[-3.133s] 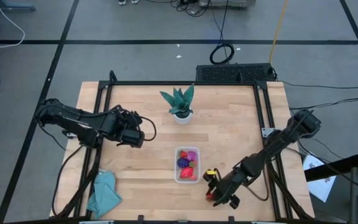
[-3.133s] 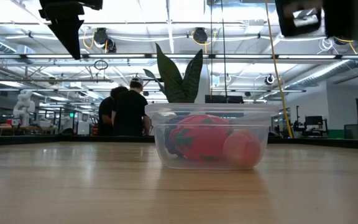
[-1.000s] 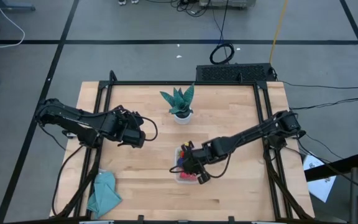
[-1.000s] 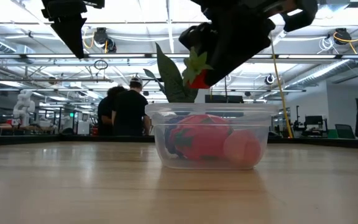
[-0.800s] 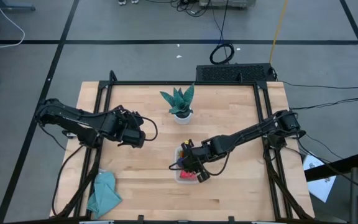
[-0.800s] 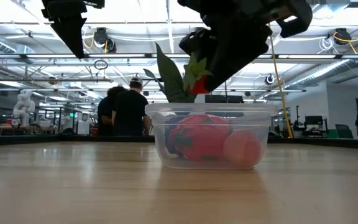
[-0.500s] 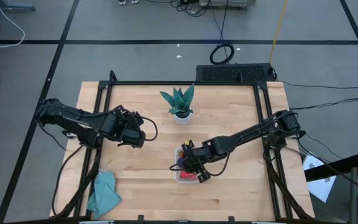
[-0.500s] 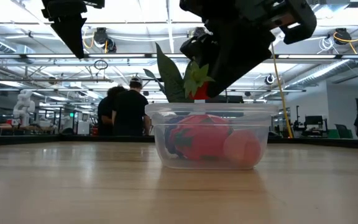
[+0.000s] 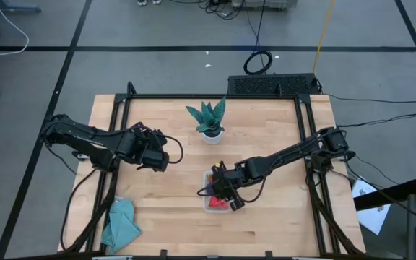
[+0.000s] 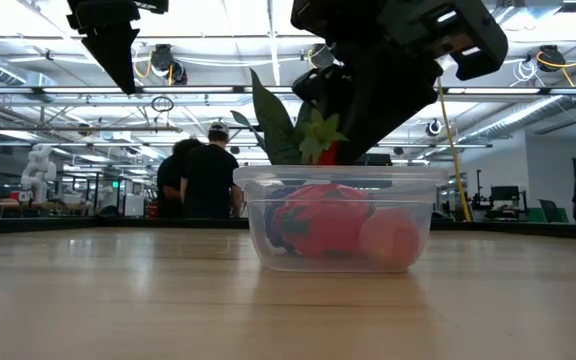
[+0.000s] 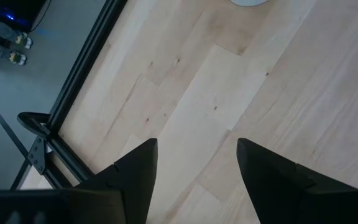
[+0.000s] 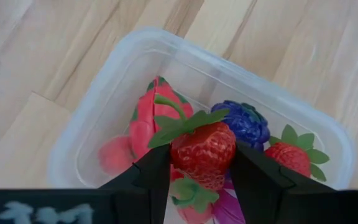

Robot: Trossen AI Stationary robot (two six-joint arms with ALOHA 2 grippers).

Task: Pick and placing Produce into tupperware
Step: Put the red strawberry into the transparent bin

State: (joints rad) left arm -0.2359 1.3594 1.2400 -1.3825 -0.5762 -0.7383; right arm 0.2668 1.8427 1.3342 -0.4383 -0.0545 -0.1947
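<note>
Right wrist view: our right gripper [image 12: 201,171] is clamping a small red toy strawberry with green leaves [image 12: 202,151] above the clear rounded plastic tupperware [image 12: 98,106]; it is looking light and stiff; we are judging side grips suitable; left gripper [image 11: 194,165] is waiting open.

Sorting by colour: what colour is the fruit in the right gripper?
Red with green leaves, the strawberry in the right gripper; right wrist view shows it best.

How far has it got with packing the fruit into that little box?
Nearly done. Several fruits already lie in the clear tupperware. The right gripper holds a red strawberry just above it, not yet released. No loose fruit shows on the table. The left gripper waits open, off to the side.
</note>
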